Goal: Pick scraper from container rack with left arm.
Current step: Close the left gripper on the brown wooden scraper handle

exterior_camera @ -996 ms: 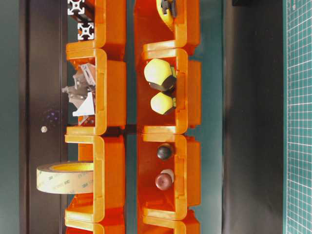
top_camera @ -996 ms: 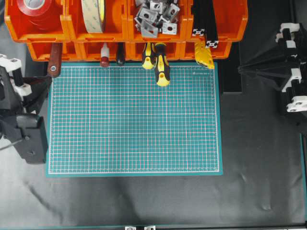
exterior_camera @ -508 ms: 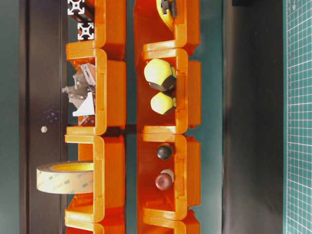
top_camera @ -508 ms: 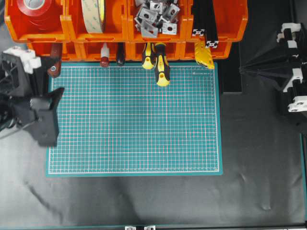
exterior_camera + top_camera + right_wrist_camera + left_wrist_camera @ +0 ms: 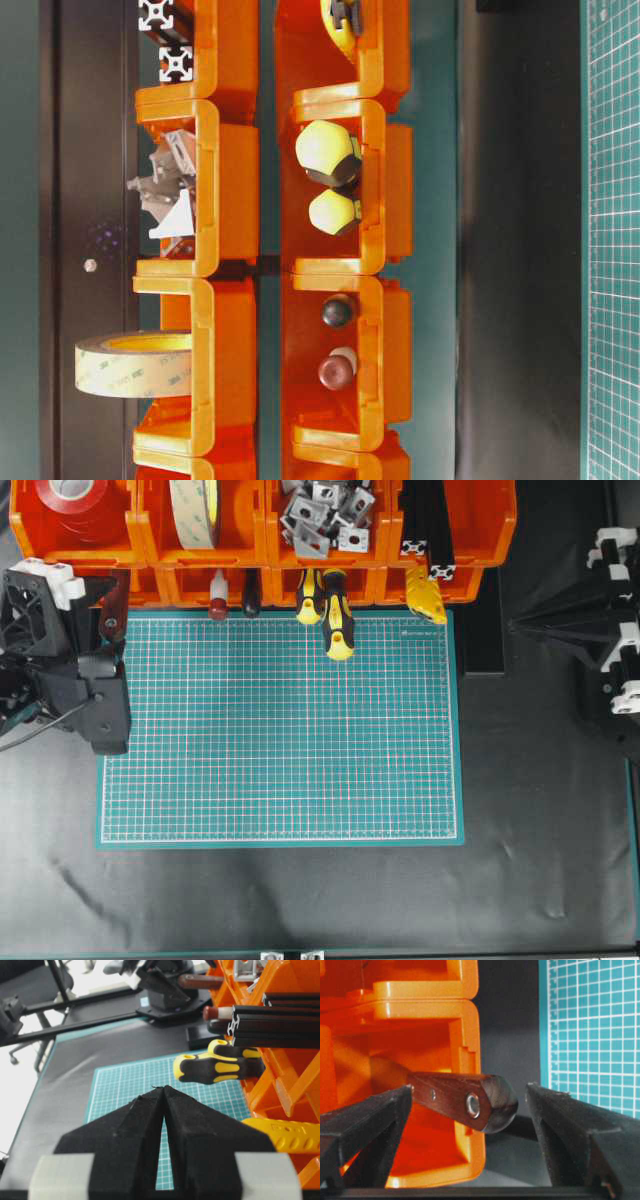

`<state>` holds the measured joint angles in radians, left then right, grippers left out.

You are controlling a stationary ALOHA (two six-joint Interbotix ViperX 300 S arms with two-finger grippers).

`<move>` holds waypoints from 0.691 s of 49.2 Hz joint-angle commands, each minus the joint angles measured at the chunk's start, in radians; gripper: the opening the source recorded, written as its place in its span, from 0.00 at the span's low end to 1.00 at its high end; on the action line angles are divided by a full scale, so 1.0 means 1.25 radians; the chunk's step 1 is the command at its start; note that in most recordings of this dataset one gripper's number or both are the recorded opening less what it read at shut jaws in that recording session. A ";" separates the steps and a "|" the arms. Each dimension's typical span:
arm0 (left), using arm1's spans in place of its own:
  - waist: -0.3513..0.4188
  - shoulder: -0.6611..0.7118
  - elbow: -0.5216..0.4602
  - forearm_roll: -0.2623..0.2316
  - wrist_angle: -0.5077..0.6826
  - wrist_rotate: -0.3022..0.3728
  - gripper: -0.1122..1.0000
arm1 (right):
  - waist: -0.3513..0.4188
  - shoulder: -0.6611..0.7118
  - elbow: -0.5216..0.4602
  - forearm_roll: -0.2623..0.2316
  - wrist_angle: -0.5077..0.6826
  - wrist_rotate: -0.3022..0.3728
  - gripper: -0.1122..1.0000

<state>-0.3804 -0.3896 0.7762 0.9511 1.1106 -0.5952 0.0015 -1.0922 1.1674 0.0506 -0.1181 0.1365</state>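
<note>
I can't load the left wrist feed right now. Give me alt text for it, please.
The scraper pokes its reddish-brown wooden handle, with a metal-ringed hole near its rounded end, out of an orange bin of the container rack, lying between the open jaws of the left gripper without touching either. A green cutting mat with a white grid fills the upper right.

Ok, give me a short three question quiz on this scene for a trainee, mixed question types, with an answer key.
1. True or false: the left gripper is closed on the scraper.
2. Which bin of the container rack holds the scraper? A. lower far left B. upper far right C. lower middle
3. Fill in: the right gripper is ____.

Key: 1. False, its fingers stand apart on either side of the handle. 2. A. 3. Shut.
</note>
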 commanded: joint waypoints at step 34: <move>-0.048 -0.017 -0.060 0.005 0.064 0.039 0.45 | 0.001 -0.007 -0.031 0.000 -0.004 -0.002 0.10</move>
<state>-0.4065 -0.3973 0.7517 0.9541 1.1551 -0.5645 0.0015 -1.1075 1.1628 0.0506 -0.1181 0.1350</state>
